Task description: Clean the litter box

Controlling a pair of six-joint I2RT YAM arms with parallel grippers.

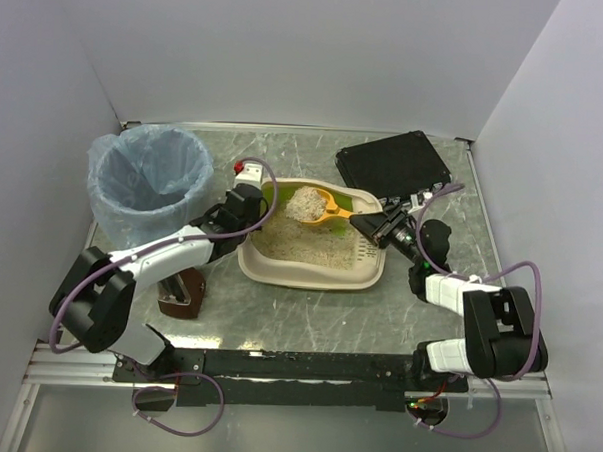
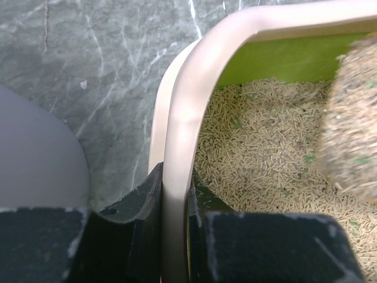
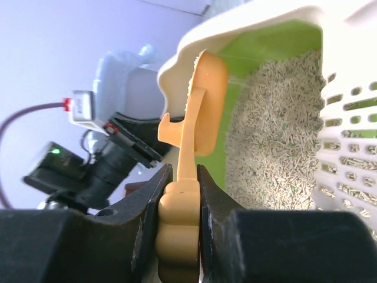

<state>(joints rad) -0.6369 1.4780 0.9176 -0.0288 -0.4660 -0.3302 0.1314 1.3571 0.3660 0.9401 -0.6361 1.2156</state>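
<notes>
The beige litter box (image 1: 279, 273) with a lime-green inner wall and sandy pellets sits mid-table. My left gripper (image 1: 265, 212) is shut on its left rim (image 2: 179, 153), one finger outside, one inside. My right gripper (image 1: 370, 227) is shut on the handle of an orange scoop (image 1: 334, 209), which holds a heap of litter (image 1: 304, 203) above the box's far end. In the right wrist view the scoop (image 3: 197, 112) stands edge-on, its ribbed handle between my jaws (image 3: 179, 206), with the slotted grille (image 3: 350, 147) at the right.
A round bin with a blue bag (image 1: 150, 179) stands at the far left, behind my left arm. A black case (image 1: 394, 162) lies at the back right. A dark brown object (image 1: 181, 293) sits near the left arm's base.
</notes>
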